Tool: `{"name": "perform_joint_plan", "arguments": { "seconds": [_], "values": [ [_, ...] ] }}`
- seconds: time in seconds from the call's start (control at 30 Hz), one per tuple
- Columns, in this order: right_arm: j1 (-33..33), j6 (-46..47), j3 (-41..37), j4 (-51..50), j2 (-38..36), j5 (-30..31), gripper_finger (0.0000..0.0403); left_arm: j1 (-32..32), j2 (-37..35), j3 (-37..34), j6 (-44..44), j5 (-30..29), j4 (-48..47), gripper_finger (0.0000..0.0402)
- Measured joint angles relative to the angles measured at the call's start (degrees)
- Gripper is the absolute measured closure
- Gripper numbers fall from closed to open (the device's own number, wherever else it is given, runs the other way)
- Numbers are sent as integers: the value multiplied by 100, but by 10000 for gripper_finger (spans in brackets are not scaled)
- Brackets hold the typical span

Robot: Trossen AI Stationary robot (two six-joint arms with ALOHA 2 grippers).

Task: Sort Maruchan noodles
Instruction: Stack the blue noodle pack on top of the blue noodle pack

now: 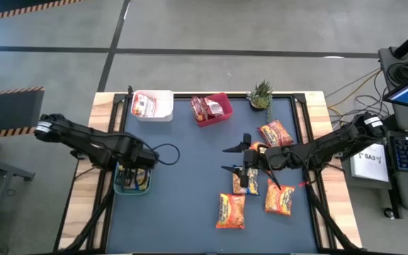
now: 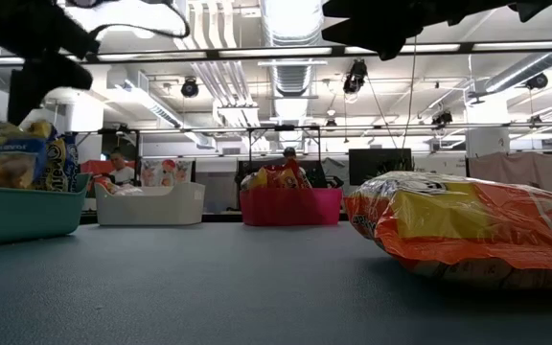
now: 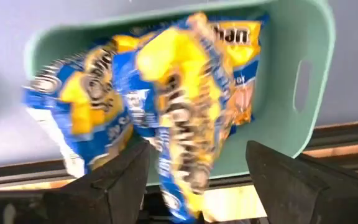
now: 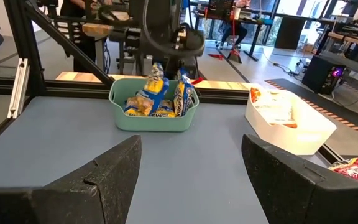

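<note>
My left gripper (image 3: 197,180) hangs open over the green bin (image 3: 303,81) at the table's left, pointing down. Several yellow-blue Maruchan noodle packets fill that bin; one (image 3: 185,124) stands on end between the spread fingers and shows upright in the right wrist view (image 4: 156,87). Orange packets lie flat on the table's right half (image 1: 231,211) (image 1: 280,198) (image 1: 275,133). My right gripper (image 1: 229,159) hovers level above them, open, with nothing between its fingers (image 4: 104,180). My left gripper's open fingers stand on either side of the upright packet's top end (image 3: 182,186), coming from above. A clear gap shows beside one finger (image 3: 278,174). Whether the other finger (image 3: 123,180) touches the wrapper, I cannot tell. The packet's lower end rests in the bin.
A white bin (image 1: 152,105) and a red bin (image 1: 211,108), each holding packets, stand along the far edge, with a small potted plant (image 1: 261,93) to their right. Another packet (image 1: 246,183) lies partly under my right arm. Bare mat stretches across the table's middle.
</note>
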Motion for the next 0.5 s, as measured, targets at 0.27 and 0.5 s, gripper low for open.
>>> {"name": "perform_joint_plan", "arguments": {
  "seconds": [0.27,0.5],
  "values": [
    [0,0,0,-68,0,0,138,-20,-2,307,-41,-764,-53,188],
    [0,0,0,-157,0,0,138,-220,-2,-51,27,-1191,-52,316]
  ]
}}
